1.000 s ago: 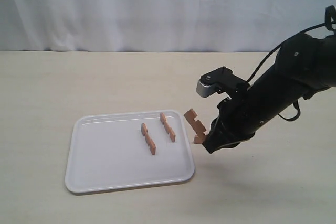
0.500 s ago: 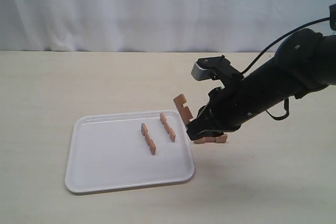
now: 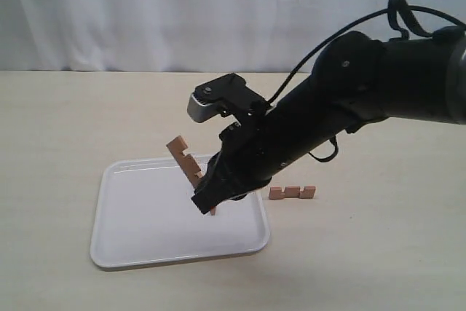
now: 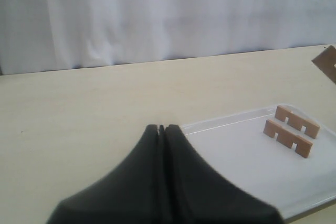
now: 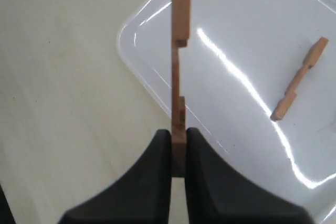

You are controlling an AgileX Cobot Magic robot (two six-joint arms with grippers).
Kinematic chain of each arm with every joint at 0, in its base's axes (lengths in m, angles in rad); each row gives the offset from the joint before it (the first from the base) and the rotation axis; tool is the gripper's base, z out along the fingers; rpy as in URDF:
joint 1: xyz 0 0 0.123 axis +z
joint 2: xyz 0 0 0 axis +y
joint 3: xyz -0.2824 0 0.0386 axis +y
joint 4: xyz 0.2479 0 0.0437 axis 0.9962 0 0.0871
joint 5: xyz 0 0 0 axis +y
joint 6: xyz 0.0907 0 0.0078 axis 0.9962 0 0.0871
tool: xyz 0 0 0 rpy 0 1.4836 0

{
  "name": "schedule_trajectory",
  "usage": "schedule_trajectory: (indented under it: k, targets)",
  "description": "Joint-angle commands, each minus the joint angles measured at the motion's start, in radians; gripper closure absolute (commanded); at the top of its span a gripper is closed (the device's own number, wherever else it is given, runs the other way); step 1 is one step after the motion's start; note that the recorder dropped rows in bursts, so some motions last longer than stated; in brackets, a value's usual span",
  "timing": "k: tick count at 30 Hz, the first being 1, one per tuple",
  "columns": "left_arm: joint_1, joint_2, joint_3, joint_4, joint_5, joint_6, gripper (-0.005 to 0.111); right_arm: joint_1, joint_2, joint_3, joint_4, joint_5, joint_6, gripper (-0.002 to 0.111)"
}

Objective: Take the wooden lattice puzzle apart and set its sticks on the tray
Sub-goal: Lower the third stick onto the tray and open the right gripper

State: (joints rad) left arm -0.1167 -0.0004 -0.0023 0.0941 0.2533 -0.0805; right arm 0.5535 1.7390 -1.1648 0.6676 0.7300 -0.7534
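Observation:
My right gripper (image 3: 205, 189) (image 5: 179, 139) is shut on the lower end of one notched reddish-brown stick (image 3: 184, 158) (image 5: 180, 51). It holds the stick tilted above the white tray (image 3: 138, 209) (image 5: 236, 24), near its far side. Two more sticks (image 4: 297, 120) (image 4: 287, 137) lie side by side on the tray (image 4: 236, 150); the arm hides most of them in the exterior view. A fourth stick (image 3: 291, 192) lies on the table just right of the tray. No assembled lattice shows. My left gripper (image 4: 161, 128) is shut and empty, held well above the table, away from the tray.
The right arm's black body (image 3: 349, 100) and its cable stretch over the tray's right side. A pale curtain (image 3: 145, 12) closes off the back of the beige table (image 3: 65, 129).
The right arm swung left from beside the tray's right edge to over the tray, carrying the stick and lifting it. The fourth stick on the table came into view.

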Motion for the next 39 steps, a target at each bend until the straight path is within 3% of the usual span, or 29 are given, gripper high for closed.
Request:
schedule_trajectory:
  k: [1,4,6,10,15,28,39]
  targets:
    - [0.001,0.000,0.002,-0.001,-0.013,-0.003,0.107,0.059,0.064,-0.099,-0.179,0.032,0.216,0.104]
    - [0.001,0.000,0.002,-0.001,-0.013,-0.003,0.107,0.101,0.175,-0.253,-0.462,0.235,0.546,0.104]
    - [0.001,0.000,0.002,-0.001,-0.013,-0.003,0.107,0.125,0.239,-0.337,-0.558,0.309,0.637,0.104]
    - [0.001,0.000,0.002,-0.001,-0.013,-0.003,0.107,0.178,0.349,-0.457,-0.548,0.333,0.636,0.104]
    - [0.001,0.000,0.002,-0.001,-0.013,-0.003,0.107,0.181,0.463,-0.552,-0.556,0.337,0.781,0.104]
    - [0.001,0.000,0.002,-0.001,-0.013,-0.003,0.107,0.181,0.501,-0.557,-0.683,0.288,0.881,0.104]
    - [0.001,0.000,0.002,-0.001,-0.013,-0.003,0.107,0.181,0.546,-0.557,-0.679,0.265,0.882,0.104]
